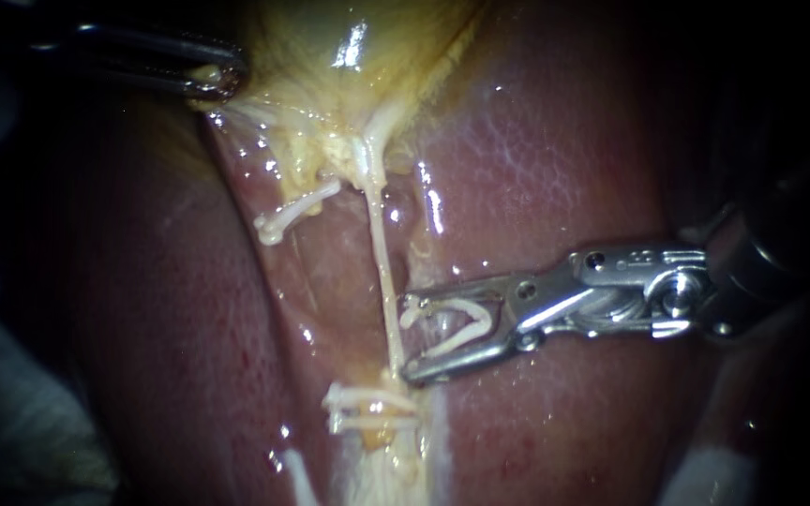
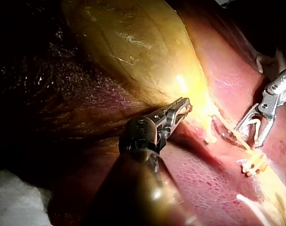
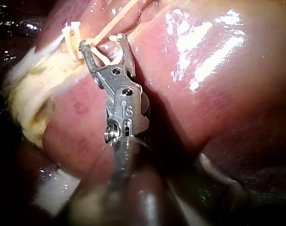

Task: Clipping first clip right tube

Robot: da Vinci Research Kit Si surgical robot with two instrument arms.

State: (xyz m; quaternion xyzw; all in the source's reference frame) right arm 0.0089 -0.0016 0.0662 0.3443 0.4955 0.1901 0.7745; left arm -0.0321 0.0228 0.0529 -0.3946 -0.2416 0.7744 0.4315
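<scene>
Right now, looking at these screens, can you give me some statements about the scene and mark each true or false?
1. The right instrument holds a white clip in its jaws. True.
2. That clip is closed around the thin tube. False: it stands open, the tube at its mouth.
3. The left instrument touches nothing. False: its jaws grip the gallbladder.
4. Other clips already sit on the tube. True.

1. I see the liver, glossy and red-brown, on both sides of a central groove.
2. The yellowish gallbladder lies above it.
3. White cloth borders the liver's dark edge.
</scene>
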